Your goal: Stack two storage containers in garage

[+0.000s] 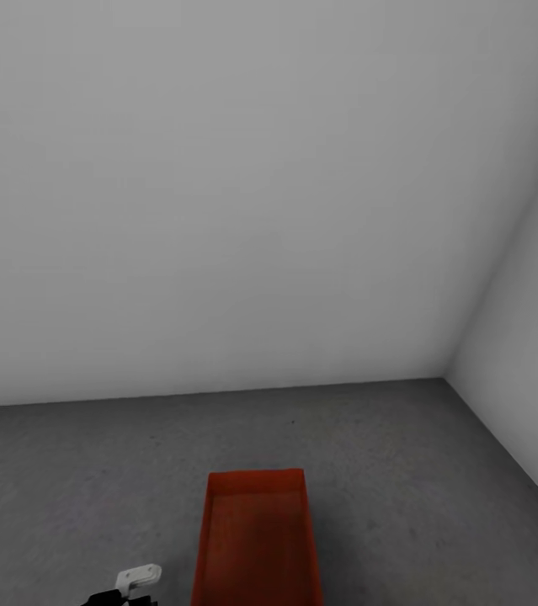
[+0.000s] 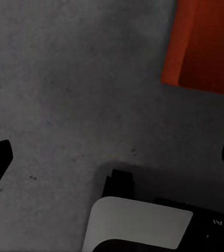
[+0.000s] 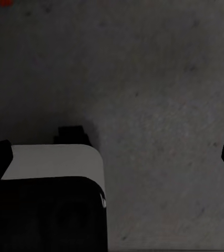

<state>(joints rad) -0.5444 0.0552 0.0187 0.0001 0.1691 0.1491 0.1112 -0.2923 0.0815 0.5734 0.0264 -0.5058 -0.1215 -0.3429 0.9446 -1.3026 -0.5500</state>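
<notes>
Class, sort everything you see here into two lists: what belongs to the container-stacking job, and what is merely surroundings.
Job:
- container, orange-red, standing on the floor
- floor, dark grey concrete
- left claw, open over the floor
- right claw, open

Surroundings:
- walls, plain white-grey

1. A plain white-grey wall (image 1: 218, 194) fills most of the space ahead, evenly lit and bare.
2. A second pale wall (image 1: 530, 362) meets it at a corner on the right.
3. The floor (image 1: 92, 471) is dark grey, rough, speckled concrete.
</notes>
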